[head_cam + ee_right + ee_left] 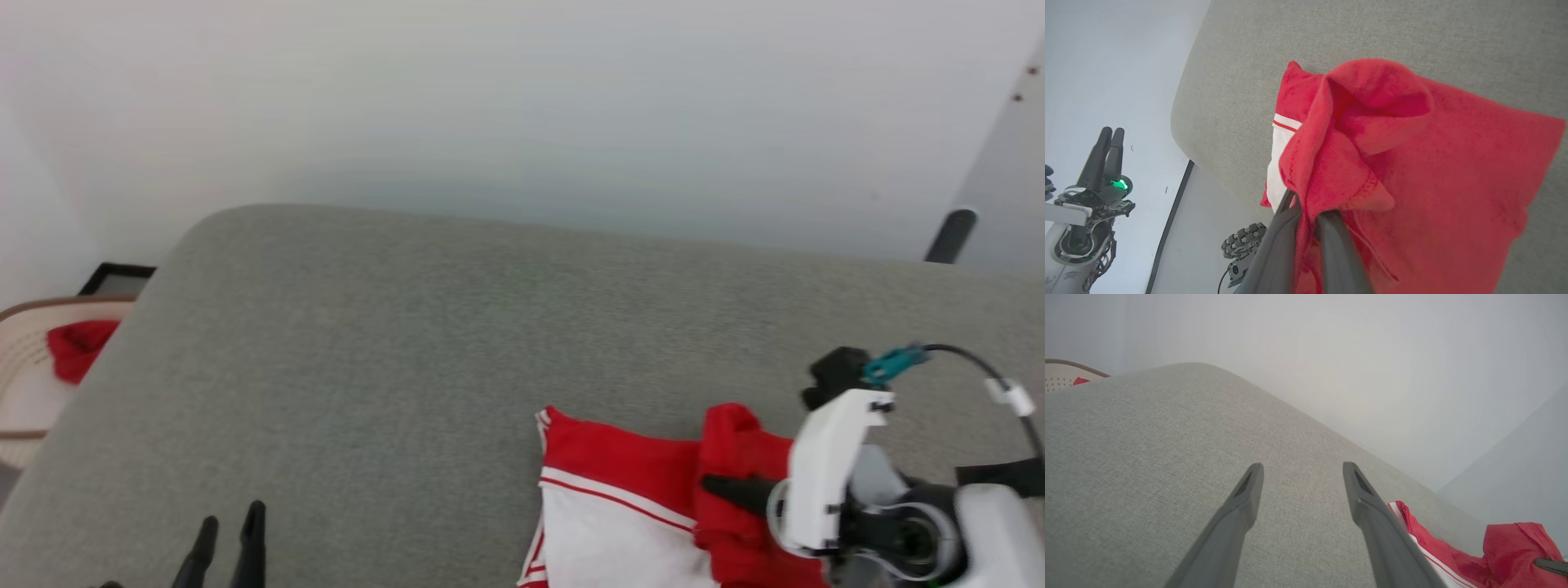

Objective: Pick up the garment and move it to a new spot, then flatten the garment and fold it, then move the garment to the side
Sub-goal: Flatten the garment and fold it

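Note:
The garment (pixel 620 490), bright red with a white sleeve and thin striped seams, lies bunched at the near right of the grey padded surface (pixel 408 351). My right gripper (pixel 718 487) is shut on a raised red fold of it. In the right wrist view the garment (pixel 1433 155) drapes over that gripper (pixel 1306 210), hiding its fingertips. My left gripper (pixel 234 514) stands open over bare surface at the near left, well apart from the garment. In the left wrist view its fingers (pixel 1249 494) are spread wide with nothing between them, and the garment (pixel 1506 547) shows at the lower right.
A pale basket (pixel 24 384) beside the surface's left edge holds a small all-red cloth lump (pixel 77 347). Black wall skirting shows behind it. A white wall runs behind the surface, and a dark post (pixel 951 235) stands at the far right.

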You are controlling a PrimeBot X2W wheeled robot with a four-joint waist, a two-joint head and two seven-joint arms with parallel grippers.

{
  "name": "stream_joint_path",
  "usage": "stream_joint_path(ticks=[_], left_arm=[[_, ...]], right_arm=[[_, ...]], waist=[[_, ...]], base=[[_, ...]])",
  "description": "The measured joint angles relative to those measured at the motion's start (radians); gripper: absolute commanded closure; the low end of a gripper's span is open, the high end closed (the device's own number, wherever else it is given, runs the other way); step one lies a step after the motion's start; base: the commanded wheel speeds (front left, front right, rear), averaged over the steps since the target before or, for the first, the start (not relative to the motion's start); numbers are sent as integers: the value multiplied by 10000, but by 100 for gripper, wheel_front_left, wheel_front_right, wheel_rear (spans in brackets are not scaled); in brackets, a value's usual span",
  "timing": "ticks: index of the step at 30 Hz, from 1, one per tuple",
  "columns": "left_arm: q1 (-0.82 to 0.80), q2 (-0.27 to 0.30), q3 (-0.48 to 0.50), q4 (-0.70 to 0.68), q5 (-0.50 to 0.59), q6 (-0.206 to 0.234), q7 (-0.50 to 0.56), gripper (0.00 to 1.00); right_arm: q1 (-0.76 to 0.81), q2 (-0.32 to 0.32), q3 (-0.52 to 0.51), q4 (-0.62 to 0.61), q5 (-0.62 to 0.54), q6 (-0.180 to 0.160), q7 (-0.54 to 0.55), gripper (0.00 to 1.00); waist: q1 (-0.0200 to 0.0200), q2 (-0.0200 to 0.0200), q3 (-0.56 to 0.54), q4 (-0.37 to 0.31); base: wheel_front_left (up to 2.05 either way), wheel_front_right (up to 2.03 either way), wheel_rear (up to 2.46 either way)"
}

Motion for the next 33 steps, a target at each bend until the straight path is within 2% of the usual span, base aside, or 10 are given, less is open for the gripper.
stream_joint_path(ticks=[8, 17, 24, 25, 26, 27, 28, 29, 30, 33], left_arm=[[-396, -128, -318, 268, 19, -86, 67, 0], [-705, -257, -566, 577, 23, -155, 105, 0], [-740, -297, -585, 729, 0, -196, 61, 0], [-740, -301, -581, 746, 0, -198, 59, 0], [-740, -309, -579, 759, 2, -198, 48, 0], [-740, -316, -577, 769, 2, -198, 46, 0], [-739, -322, -570, 777, 2, -198, 17, 0], [-736, -322, -558, 777, 2, -199, 17, 0], [-734, -318, -537, 780, 4, -198, 15, 0], [-723, -311, -514, 769, 27, -196, 2, 0]], right_arm=[[-459, 430, 872, 1722, -688, -2, -1649, 100], [-1477, 454, 2558, 4194, 284, -2, -3659, 100], [-2170, 456, 3317, 5591, 512, -2, -4560, 100], [-2271, 456, 3446, 5739, 514, -2, -4661, 71], [-2372, 454, 3561, 5850, 537, -4, -4740, 71], [-2454, 454, 3643, 5956, 633, -4, -4786, 55], [-2532, 454, 3756, 6054, 711, -2, -4823, 51], [-2597, 456, 3862, 6121, 750, -4, -4863, 23], [-2672, 456, 3958, 6171, 790, -2, -4911, 0], [-2871, 456, 4220, 6240, 961, -2, -4959, 0]], waist=[[-1, 0, 23, 782], [0, 0, 88, 1557], [0, 0, 112, 1685], [0, 0, 112, 1662], [0, 0, 112, 1639], [0, 0, 109, 1609], [0, 0, 104, 1571], [0, 0, 99, 1529], [0, 0, 95, 1482], [0, 0, 75, 1313]], base=[[0, 0, 0], [0, 0, 0], [0, 0, 0], [0, 0, 0], [0, 0, 0], [0, 0, 0], [0, 0, 0], [0, 0, 0], [0, 0, 0], [0, 0, 0]])
